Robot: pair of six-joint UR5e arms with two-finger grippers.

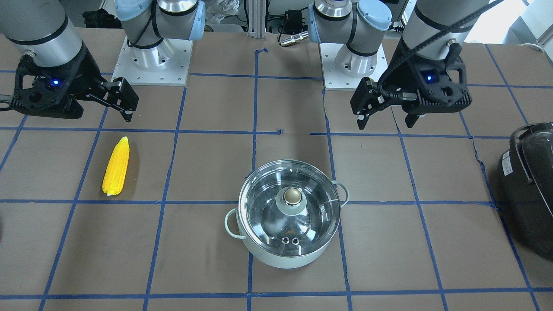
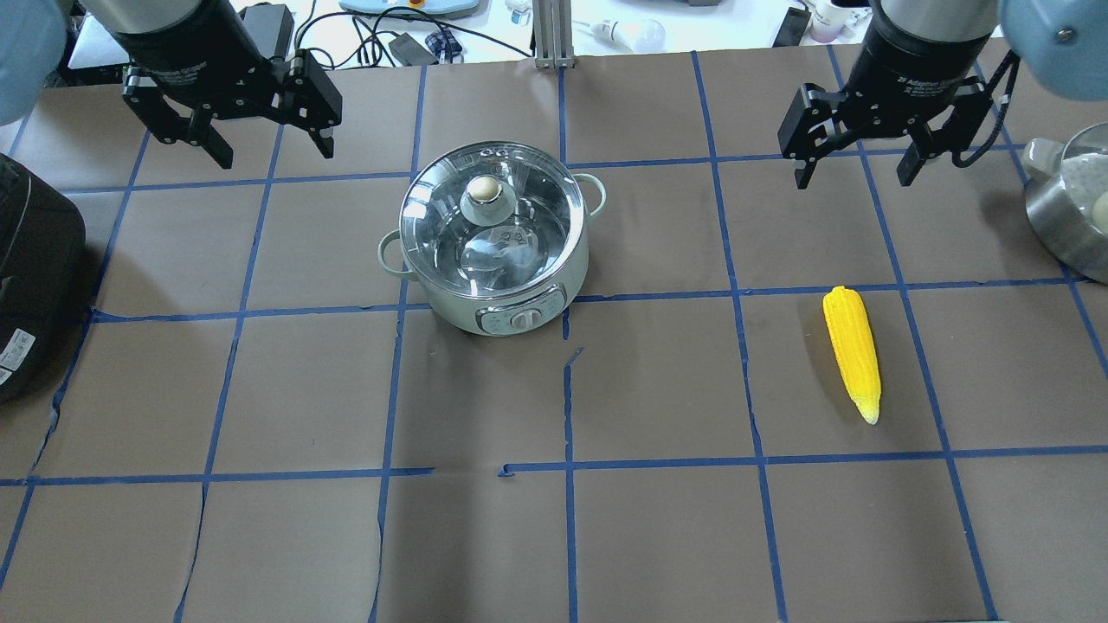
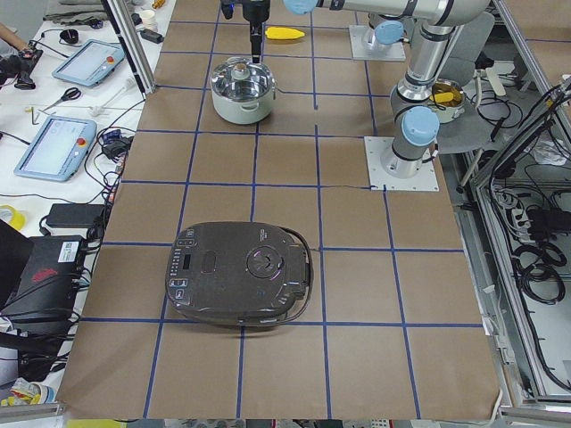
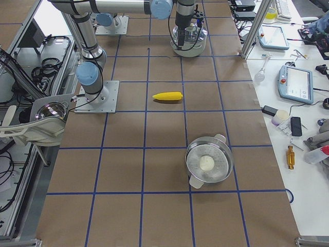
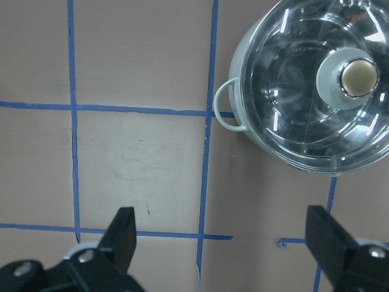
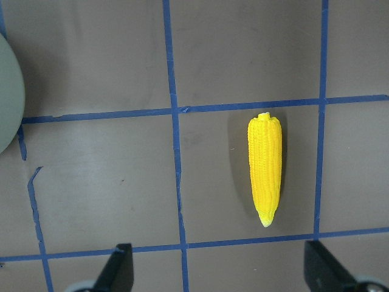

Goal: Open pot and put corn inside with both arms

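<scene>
Two UR5e arms hang over a brown-papered bench (image 2: 303, 389) marked off in blue tape, with neither touching anything. In the overhead view, the pale mint-green pot (image 2: 519, 318) stands just toward 11 o'clock of the bench's middle. Its clear glass lid (image 2: 519, 251) is seated on the rim, the brass-coloured knob (image 2: 485, 189) is on top, and the control panel faces 6 o'clock. The loop handles sit near 9 and 2 o'clock.

The yellow corn cob (image 2: 853, 350) lies flat on the paper well apart from the pot, between 3 and 4 o'clock of it. Its tapered tip points toward 6 o'clock.

The left gripper (image 2: 275, 156) hangs above the bench at about 10 o'clock of the pot, fingers spread wide and holding nothing. Its wrist camera looks down on the lidded pot at its 2 o'clock. The right gripper (image 2: 854, 181) hangs at 12 o'clock of the corn, likewise spread apart and empty. Its wrist camera shows the cob lying between its two fingers' lines of sight and clear of both.

A glossy black cooker (image 2: 35, 260) sits at the bench's 9 o'clock edge. A steel pan (image 2: 1069, 216) holding a white ball shows at the 3 o'clock edge.
</scene>
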